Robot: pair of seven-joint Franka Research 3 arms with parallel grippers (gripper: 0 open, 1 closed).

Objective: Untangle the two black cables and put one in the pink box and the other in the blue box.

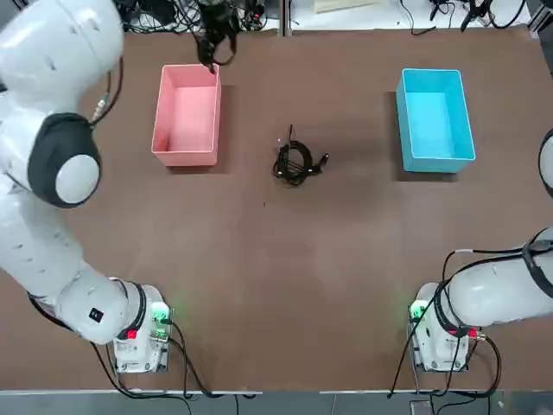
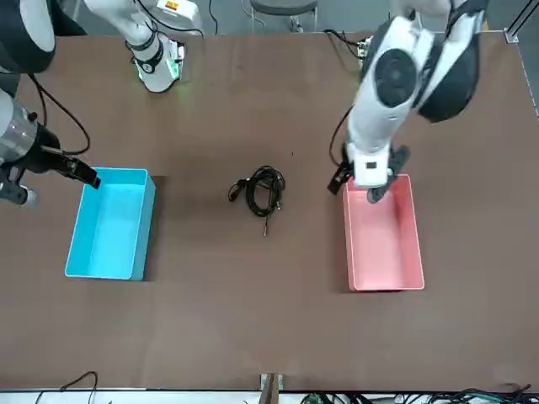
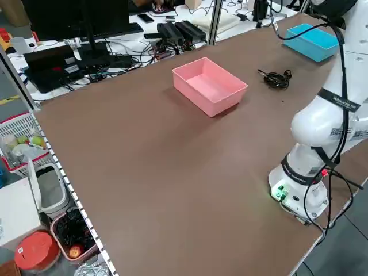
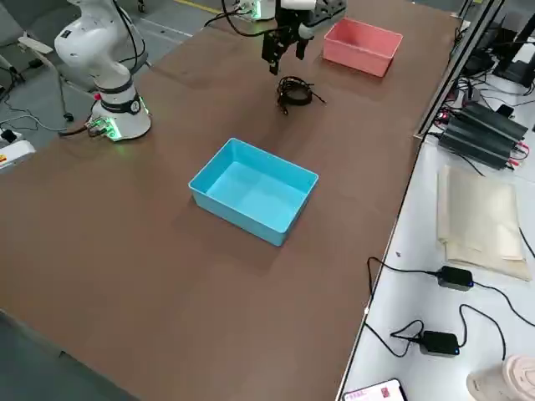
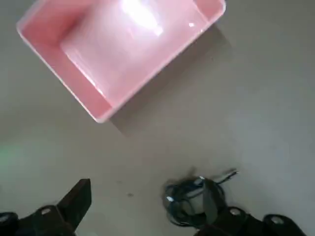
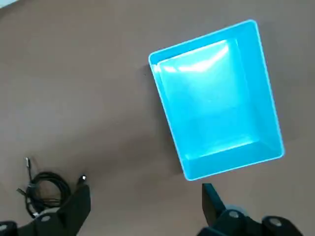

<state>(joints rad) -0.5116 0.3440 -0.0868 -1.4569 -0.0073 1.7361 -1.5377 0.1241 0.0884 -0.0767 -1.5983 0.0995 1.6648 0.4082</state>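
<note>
The two black cables lie tangled in one small bundle mid-table, between the pink box on the robot's left and the blue box on its right. Both boxes look empty. High over the pink box's area hangs my left gripper, open and holding nothing. Its wrist view has the pink box and the bundle far below. My right gripper hovers open beside the blue box. That arm's wrist view takes in the blue box and the cables.
The two arm bases stand at the table's near edge. Behind the far edge are desks with wiring, power bricks and a monitor. A basket and bins sit off the table's left side.
</note>
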